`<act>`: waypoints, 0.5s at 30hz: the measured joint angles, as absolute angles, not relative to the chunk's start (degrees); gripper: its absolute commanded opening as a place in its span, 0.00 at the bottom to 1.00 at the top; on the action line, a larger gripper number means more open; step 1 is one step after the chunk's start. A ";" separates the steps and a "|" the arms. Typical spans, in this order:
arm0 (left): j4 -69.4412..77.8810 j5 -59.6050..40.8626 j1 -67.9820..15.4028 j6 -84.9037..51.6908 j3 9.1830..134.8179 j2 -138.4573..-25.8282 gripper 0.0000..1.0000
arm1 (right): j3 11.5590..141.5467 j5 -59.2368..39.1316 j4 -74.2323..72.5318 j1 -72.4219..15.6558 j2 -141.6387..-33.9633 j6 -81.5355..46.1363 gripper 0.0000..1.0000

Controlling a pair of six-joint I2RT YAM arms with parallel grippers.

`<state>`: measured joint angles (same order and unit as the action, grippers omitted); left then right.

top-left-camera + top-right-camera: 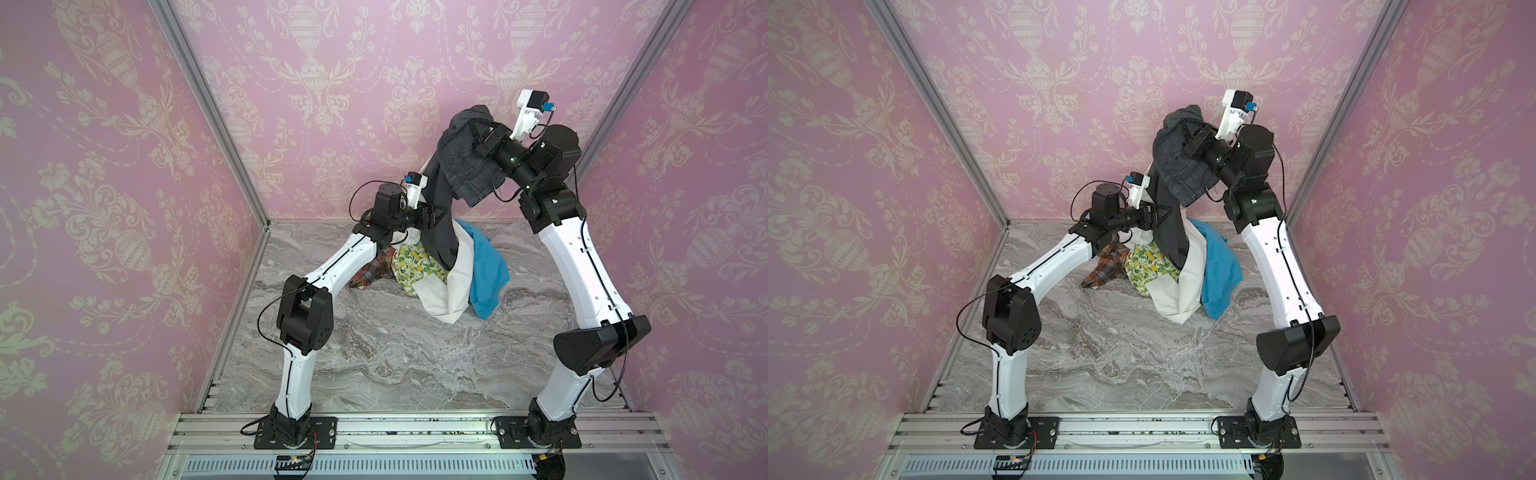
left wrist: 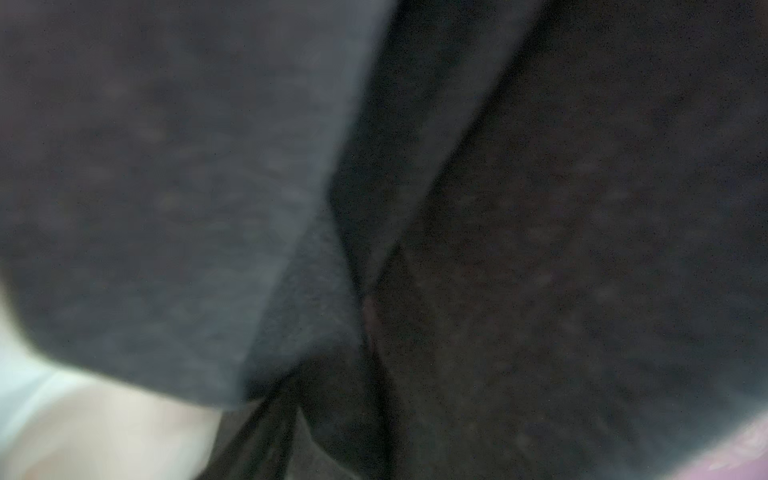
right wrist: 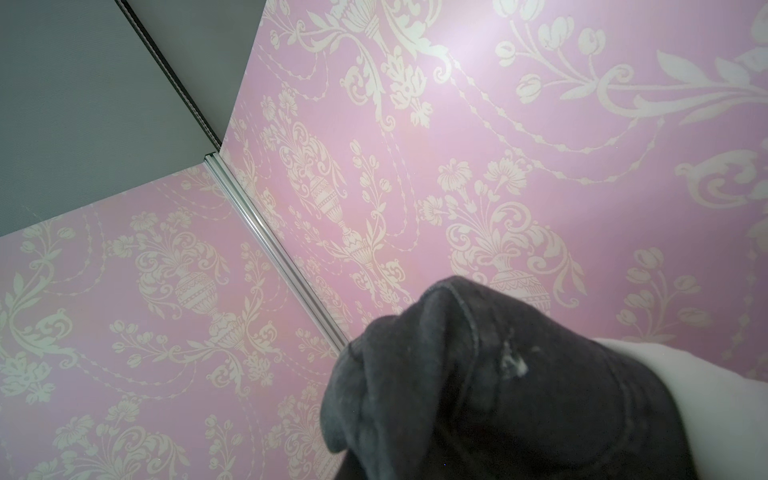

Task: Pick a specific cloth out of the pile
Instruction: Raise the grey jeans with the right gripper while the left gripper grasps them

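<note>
Both top views look steeply down from the front, sharing the desk [image 1: 374, 353]. The left wrist view sits very near the cloth [image 2: 540, 208]; the right faces the wall [image 3: 540, 145].

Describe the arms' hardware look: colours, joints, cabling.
Left arm and right arm: white link shells, black joint housings, black base plates on an aluminium rail, thin black cables looping outside. Left gripper and right gripper black; white wrist-camera brackets with blue connectors.
</note>
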<state>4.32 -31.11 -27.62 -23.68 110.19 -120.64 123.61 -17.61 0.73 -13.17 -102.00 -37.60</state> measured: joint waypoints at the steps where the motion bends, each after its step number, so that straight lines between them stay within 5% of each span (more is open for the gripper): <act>1: 5.21 -30.94 -27.59 -24.60 110.37 -121.16 0.13 | 122.85 -17.58 0.67 -13.13 -101.47 -37.58 0.00; 5: 7.51 -30.72 -27.62 -27.18 110.78 -121.45 0.00 | 119.09 -17.50 -0.60 -12.47 -99.35 -37.56 0.00; 15: 5.78 -30.76 -27.73 -28.03 107.72 -116.51 0.00 | 106.15 -16.88 -4.60 -9.32 -94.26 -37.10 0.00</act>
<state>5.78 -30.76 -27.73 -28.03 107.72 -116.51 106.15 -16.88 -4.60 -9.32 -94.26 -37.10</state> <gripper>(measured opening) 0.066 0.053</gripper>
